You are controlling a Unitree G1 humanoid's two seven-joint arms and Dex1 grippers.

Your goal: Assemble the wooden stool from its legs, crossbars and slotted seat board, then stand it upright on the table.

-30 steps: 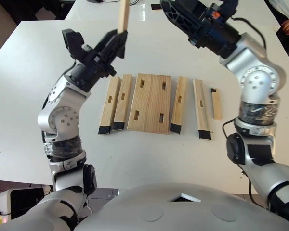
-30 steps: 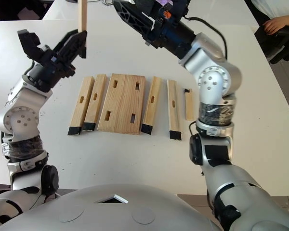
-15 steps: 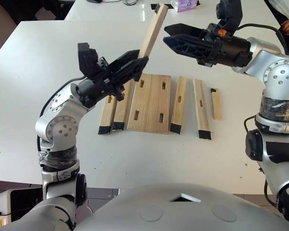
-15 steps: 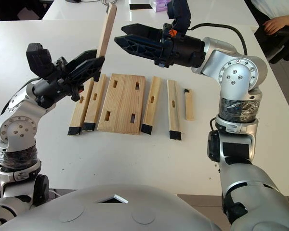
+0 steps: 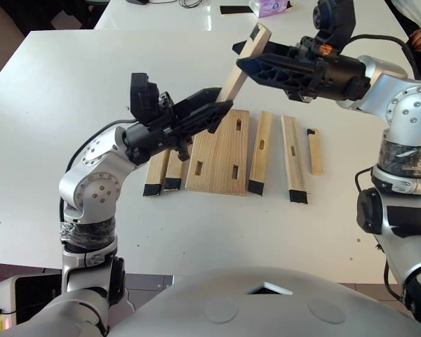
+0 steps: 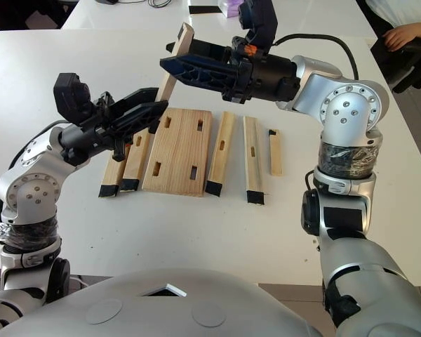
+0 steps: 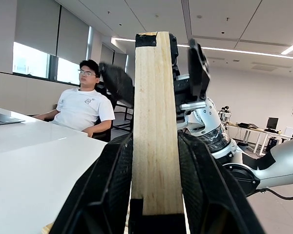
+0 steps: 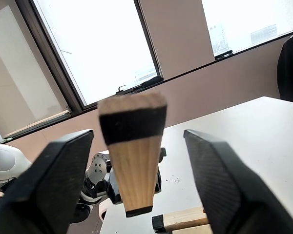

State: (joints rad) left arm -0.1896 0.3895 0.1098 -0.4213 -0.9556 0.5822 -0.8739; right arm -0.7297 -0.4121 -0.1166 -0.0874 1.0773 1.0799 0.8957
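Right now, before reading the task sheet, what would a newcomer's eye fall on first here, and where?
The pale wooden stick with a black-capped end, held slanting above the white table: the left arm's jaws clamp its lower part, and its top sits between the right arm's open jaws. On the table lies the flat wooden seat board with four slots, slotted wooden bars in a row on either side.

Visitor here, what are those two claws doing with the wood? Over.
Left gripper: jaws shut on wooden crossbar, held tilted above the table. Right gripper: jaws open, straddling its black-capped end, not touching. Nothing in the way.
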